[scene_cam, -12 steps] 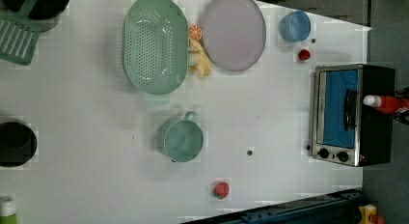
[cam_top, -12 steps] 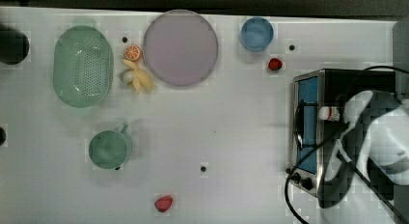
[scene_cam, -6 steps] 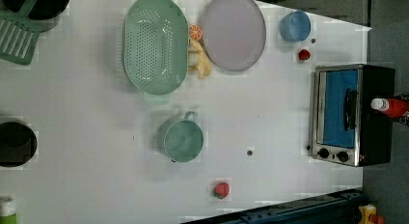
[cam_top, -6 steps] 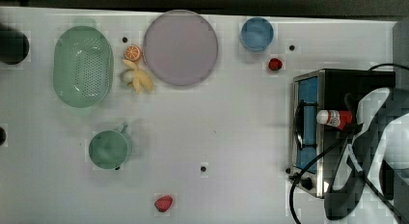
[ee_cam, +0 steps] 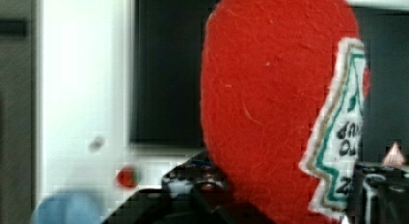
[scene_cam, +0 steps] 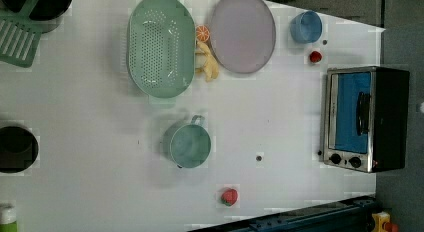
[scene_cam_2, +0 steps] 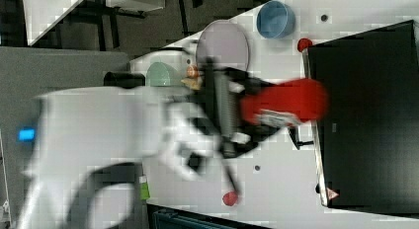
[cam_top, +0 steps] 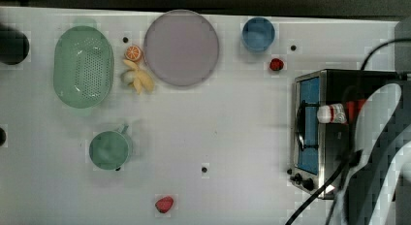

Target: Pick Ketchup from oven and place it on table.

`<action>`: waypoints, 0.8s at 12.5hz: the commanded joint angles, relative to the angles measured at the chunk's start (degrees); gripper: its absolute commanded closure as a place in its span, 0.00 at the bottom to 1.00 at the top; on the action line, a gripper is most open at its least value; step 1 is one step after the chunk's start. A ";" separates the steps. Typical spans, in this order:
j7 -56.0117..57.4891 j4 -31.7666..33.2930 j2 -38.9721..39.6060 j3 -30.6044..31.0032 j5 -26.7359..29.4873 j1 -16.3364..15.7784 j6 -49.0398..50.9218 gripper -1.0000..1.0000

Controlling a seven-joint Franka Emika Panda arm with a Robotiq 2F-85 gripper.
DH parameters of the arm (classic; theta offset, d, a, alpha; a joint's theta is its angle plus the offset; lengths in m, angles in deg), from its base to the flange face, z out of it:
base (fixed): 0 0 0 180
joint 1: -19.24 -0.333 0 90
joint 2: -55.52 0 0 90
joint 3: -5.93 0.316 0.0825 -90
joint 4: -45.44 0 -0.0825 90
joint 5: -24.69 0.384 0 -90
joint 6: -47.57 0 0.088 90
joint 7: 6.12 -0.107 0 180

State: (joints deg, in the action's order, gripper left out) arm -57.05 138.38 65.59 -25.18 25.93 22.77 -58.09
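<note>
The ketchup (scene_cam_2: 286,103), a red bottle with a red-and-white label, hangs in the air beside and above the black-topped oven (scene_cam_2: 365,115). My gripper (scene_cam_2: 249,113) is shut on its lower end. In the top view the white cap of the ketchup (cam_top: 332,113) points toward the top view's left over the oven (cam_top: 315,137), whose blue glass door is closed. My white arm covers the rest of the bottle there. The wrist view has the ketchup (ee_cam: 270,113) close up, its label turned to one side. The white table (cam_top: 218,128) spreads out to the top view's left of the oven.
On the table are a green colander (cam_top: 83,66), a purple plate (cam_top: 181,47), a blue bowl (cam_top: 258,34), a green cup (cam_top: 110,149), a banana (cam_top: 138,78) and two small red fruits (cam_top: 164,204) (cam_top: 276,64). Black cables (cam_top: 315,205) hang by the oven's knobs.
The ketchup has slid toward the left view's right edge and almost out of that picture. In the top view the arm has drawn back to the right, the cap staying over the oven.
</note>
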 commanded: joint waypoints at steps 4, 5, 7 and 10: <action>-0.35 -2.07 -6.28 12.93 0.43 -8.67 11.40 0.36; -0.35 -1.32 -6.82 14.86 0.43 -9.02 11.39 0.36; -0.36 1.73 -7.53 18.63 0.43 -9.45 11.38 0.36; -3.05 9.14 -7.66 21.82 0.43 -9.63 9.51 0.36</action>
State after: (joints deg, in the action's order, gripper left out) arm -57.73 147.56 57.80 -2.99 27.16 11.93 -47.85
